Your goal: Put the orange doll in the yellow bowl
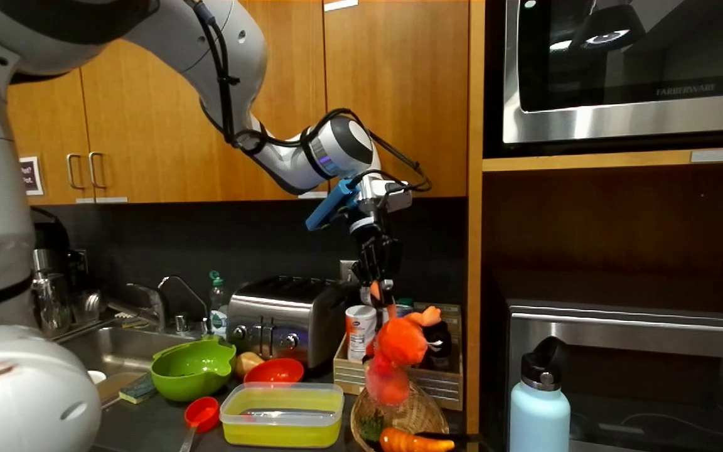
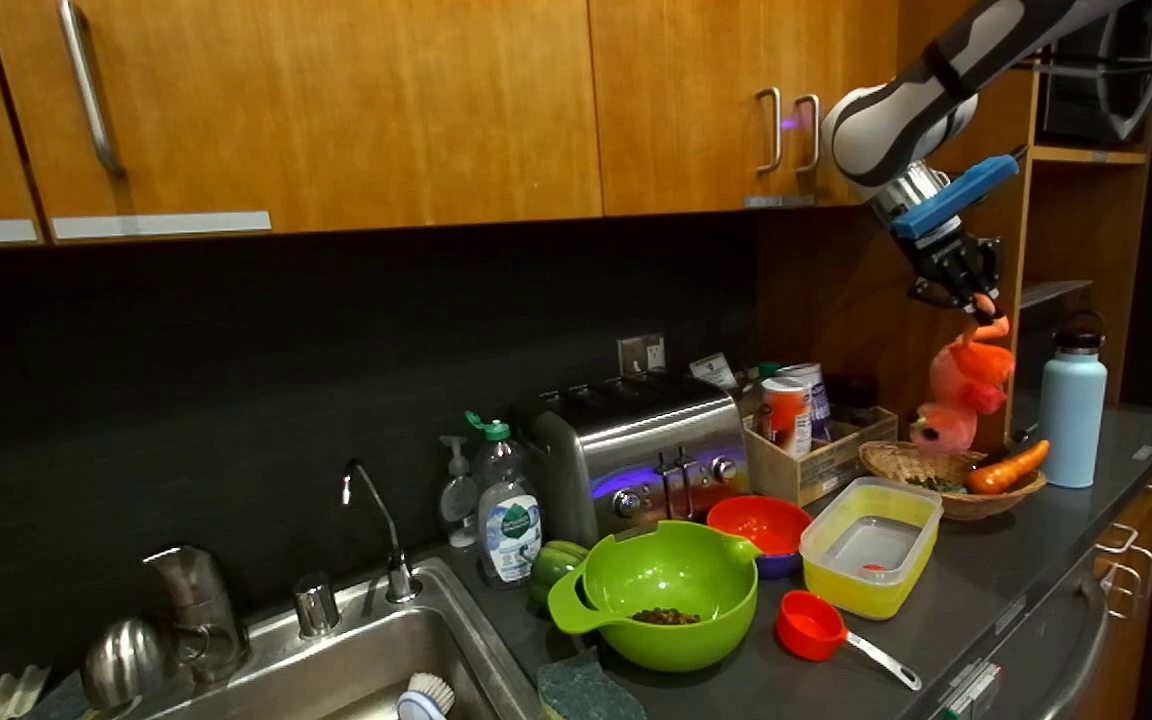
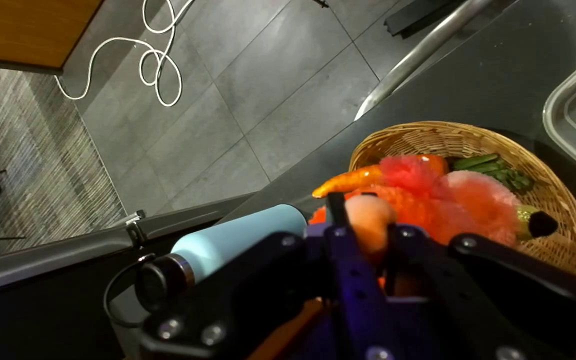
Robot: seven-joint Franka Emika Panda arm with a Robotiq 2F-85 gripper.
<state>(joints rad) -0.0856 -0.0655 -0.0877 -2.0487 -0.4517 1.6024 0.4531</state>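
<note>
Gripper (image 3: pixel 367 221) closed on a slender end of the orange plush doll (image 2: pixel 969 385). Doll hangs over the wicker basket (image 2: pixel 978 507); contact with the basket rim unclear from these angles. Orange carrot (image 2: pixel 1009 470) lies in the basket. Yellow rectangular bowl (image 2: pixel 861 597) stands on the counter (image 2: pixel 998 553) beside the basket, apart from the doll.

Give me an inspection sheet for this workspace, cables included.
Surface: dark grey countertop.
Job's things: soft orange plush doll held over round wicker basket, outside rectangular yellow-green plastic dish.
Clutter: glossy orange carrot-like item in the basket; round bright-green plastic bowl; red measuring cup.
Black gripper: jaws closed on the doll.
Cables: black cables along white arm; white cord looped on grey tiled floor.
Surroundings: brown wooden cabinets, steel toaster.
</note>
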